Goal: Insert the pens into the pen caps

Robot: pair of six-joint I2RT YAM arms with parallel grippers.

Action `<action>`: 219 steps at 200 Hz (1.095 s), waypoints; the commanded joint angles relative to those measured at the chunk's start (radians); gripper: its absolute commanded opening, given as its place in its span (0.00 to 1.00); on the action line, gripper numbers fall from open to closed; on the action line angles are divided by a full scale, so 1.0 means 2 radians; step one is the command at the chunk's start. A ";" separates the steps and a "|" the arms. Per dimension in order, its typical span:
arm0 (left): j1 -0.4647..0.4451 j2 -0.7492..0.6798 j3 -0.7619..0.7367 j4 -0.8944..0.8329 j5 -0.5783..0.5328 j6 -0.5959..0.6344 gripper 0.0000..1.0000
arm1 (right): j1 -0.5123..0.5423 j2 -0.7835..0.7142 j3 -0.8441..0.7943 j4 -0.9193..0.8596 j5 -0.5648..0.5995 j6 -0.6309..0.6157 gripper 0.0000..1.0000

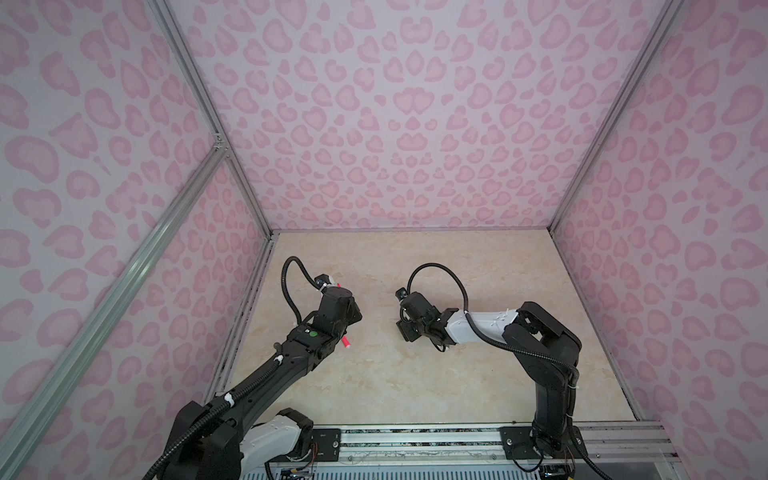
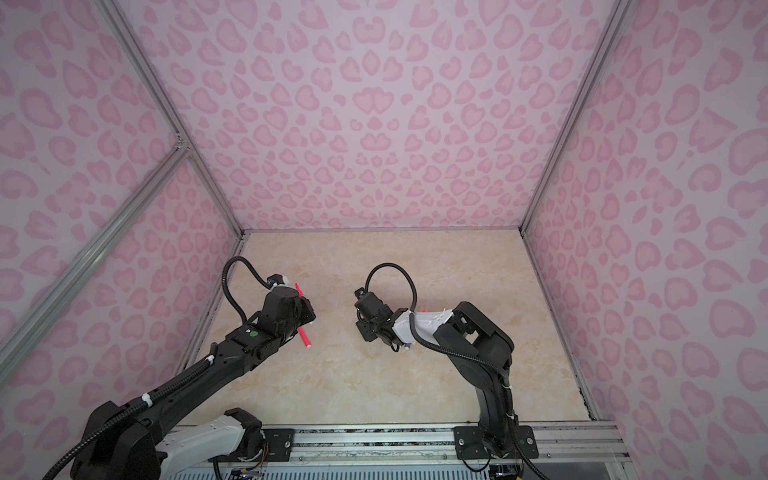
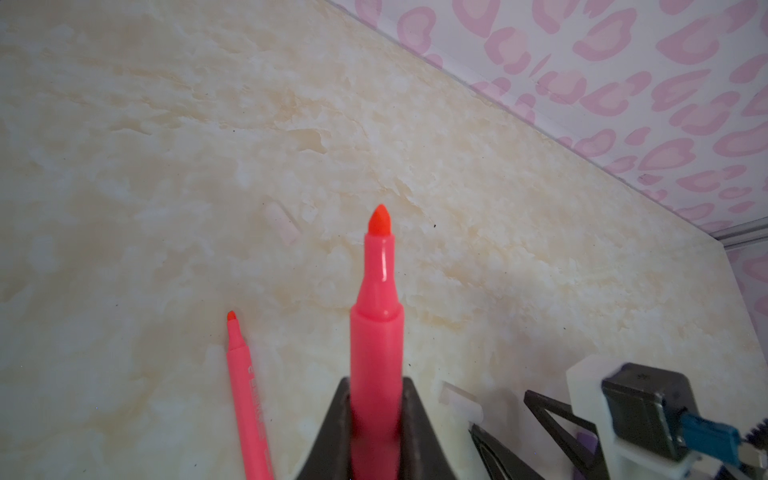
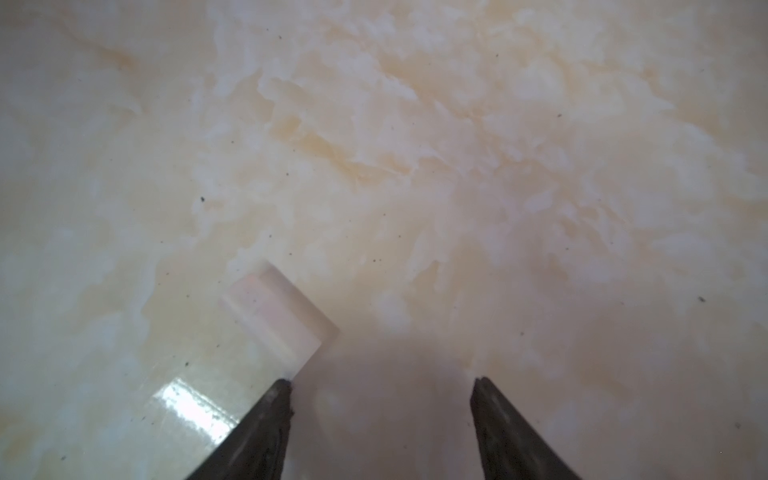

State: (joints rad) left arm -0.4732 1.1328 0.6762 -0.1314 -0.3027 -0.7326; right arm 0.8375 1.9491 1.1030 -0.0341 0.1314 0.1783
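My left gripper (image 3: 376, 388) is shut on a pink-red pen (image 3: 376, 332), whose bare pointed tip sticks out beyond the jaws above the table. Both top views show this pen (image 1: 345, 341) (image 2: 304, 336) poking out from under the left wrist. A second pink-red pen (image 3: 245, 395) lies on the table beside it. One clear pen cap (image 3: 282, 222) lies faintly ahead of the held tip. Another clear cap (image 4: 278, 316) (image 3: 459, 401) lies flat just off one fingertip of my right gripper (image 4: 380, 384) (image 1: 405, 332). That gripper is open, low over the table, with nothing between its fingers.
The beige marbled table (image 1: 415, 374) is boxed in by pink patterned walls (image 1: 395, 124) at the back and both sides. Orange tips (image 2: 424, 309) peek out behind the right forearm. A metal rail (image 1: 415, 440) runs along the front edge.
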 commanded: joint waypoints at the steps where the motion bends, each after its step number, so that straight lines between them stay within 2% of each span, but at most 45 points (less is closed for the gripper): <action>1: 0.000 -0.003 0.002 0.007 -0.002 -0.006 0.03 | -0.006 0.015 0.000 -0.054 0.020 0.005 0.70; 60: 0.001 -0.004 0.001 0.007 -0.001 -0.005 0.03 | -0.011 0.029 0.027 -0.048 -0.007 0.017 0.71; 81: 0.001 -0.005 0.001 0.007 -0.001 -0.006 0.03 | -0.012 0.043 0.049 -0.058 0.001 0.023 0.70; 108: 0.001 -0.006 0.000 0.007 -0.001 -0.005 0.03 | -0.017 0.058 0.073 -0.078 0.039 0.036 0.70; 135: 0.001 -0.006 0.001 0.007 0.000 -0.006 0.03 | -0.035 0.059 0.076 -0.081 0.047 0.050 0.70; 219: 0.002 -0.005 0.001 0.007 0.000 -0.006 0.03 | -0.042 0.083 0.133 -0.098 0.021 0.044 0.71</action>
State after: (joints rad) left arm -0.4713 1.1275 0.6762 -0.1314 -0.2962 -0.7326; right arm 0.7525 2.0781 1.3277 -0.1570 0.1898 0.2699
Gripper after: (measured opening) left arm 0.183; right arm 0.705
